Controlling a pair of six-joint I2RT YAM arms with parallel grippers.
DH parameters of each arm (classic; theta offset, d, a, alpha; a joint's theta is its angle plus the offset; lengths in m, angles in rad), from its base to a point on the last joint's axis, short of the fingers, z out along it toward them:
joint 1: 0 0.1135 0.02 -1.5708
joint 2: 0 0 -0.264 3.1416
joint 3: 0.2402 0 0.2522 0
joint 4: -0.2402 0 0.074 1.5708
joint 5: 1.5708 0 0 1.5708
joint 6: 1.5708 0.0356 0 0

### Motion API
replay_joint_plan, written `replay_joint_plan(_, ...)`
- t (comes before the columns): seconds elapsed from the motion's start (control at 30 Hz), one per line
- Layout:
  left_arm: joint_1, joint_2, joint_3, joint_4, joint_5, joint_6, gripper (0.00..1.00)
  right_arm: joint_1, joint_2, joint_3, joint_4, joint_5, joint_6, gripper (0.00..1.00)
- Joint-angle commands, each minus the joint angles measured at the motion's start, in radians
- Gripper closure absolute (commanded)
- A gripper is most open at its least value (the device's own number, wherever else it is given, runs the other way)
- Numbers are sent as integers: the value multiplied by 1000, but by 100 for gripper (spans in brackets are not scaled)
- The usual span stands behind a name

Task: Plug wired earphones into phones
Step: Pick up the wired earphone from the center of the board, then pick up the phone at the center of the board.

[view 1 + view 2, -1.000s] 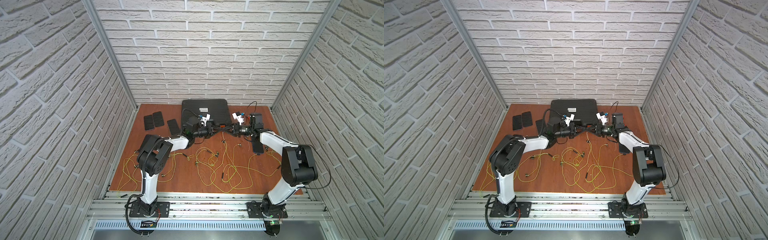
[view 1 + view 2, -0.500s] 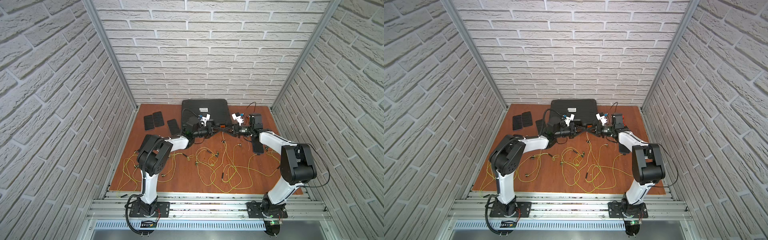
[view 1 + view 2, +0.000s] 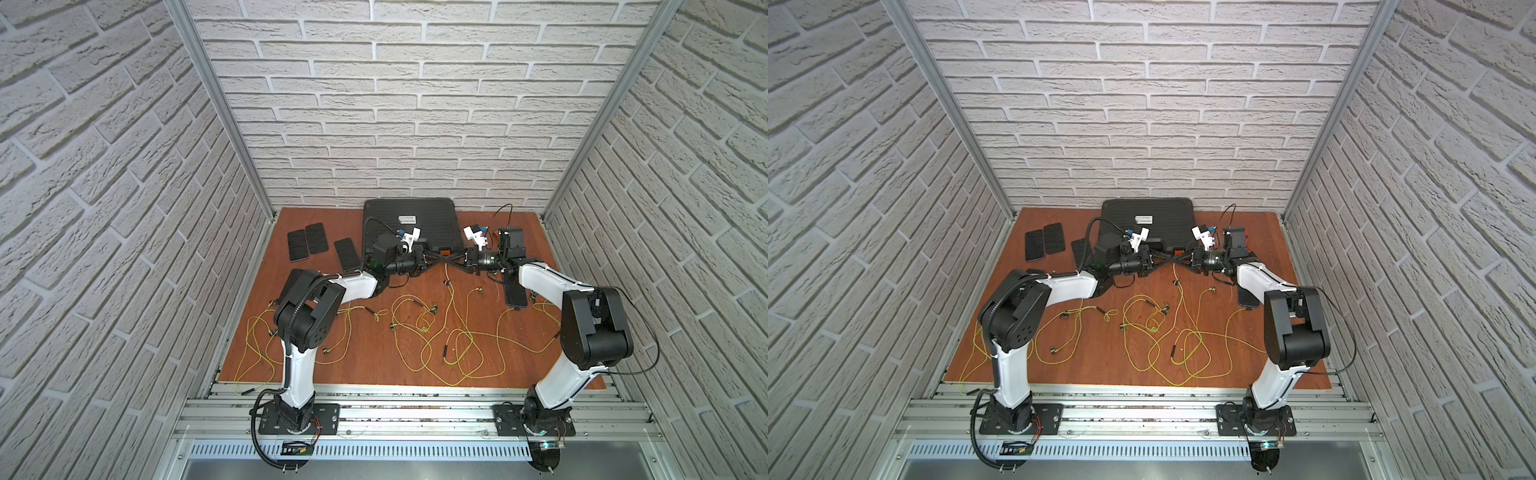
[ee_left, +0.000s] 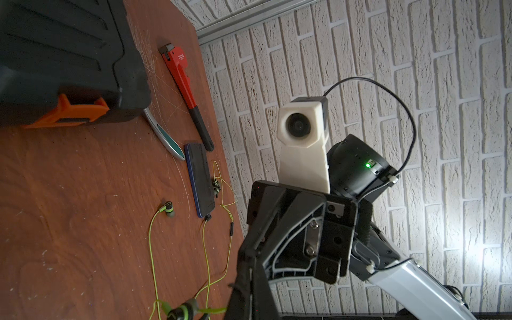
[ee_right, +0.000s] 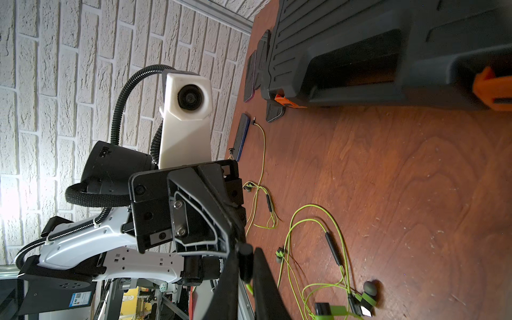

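Observation:
My left gripper and right gripper meet tip to tip just in front of the black case. The right jaws are shut on a dark earphone plug. Its yellow-green cord hangs down to the table. The left jaws are shut, and a green cord runs in at their side. Three phones lie at the back left. Another phone lies under my right forearm with a plug at its end.
The black case with orange latches stands at the back middle. A red wrench and a silver-teal tool lie beside it. Loose earphone cords sprawl over the front of the table. Brick walls close in on three sides.
Both arms stay tip to tip in front of the case. No cord or phone has visibly moved.

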Motion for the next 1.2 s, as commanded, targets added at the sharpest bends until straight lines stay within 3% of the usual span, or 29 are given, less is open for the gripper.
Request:
replay_joint_plan(0.0, -2, -21, 9, 27, 3, 26, 83, 7, -4, 16, 47, -5, -8, 89)
replay_joint_plan(0.27, 64, -107, -34, -101, -53, 105, 60, -16, -28, -4, 8, 32, -46, 92)
replay_joint_plan(0.43, 146, -194, -64, -231, -93, 147, 39, -24, -77, -10, -131, 133, -170, 93)
replay_joint_plan(0.53, 203, -291, -56, -511, -167, 279, 34, -26, -120, -23, -205, 216, -244, 93)
replay_joint_plan(0.63, 260, -363, 10, -897, -332, 427, 28, -24, -154, -22, -300, 311, -311, 94)
replay_joint_plan(0.73, 321, -383, 65, -1128, -486, 482, 24, -23, -182, -31, -361, 386, -357, 94)
replay_joint_plan(0.87, 400, -304, 171, -1307, -679, 494, 22, -16, -212, -53, -402, 446, -383, 94)
replay_joint_plan(0.97, 434, -206, 290, -1414, -758, 594, 19, -8, -236, -76, -430, 491, -393, 94)
replay_joint_plan(1.17, 456, 51, 549, -1546, -827, 703, 18, -6, -270, -125, -431, 522, -398, 94)
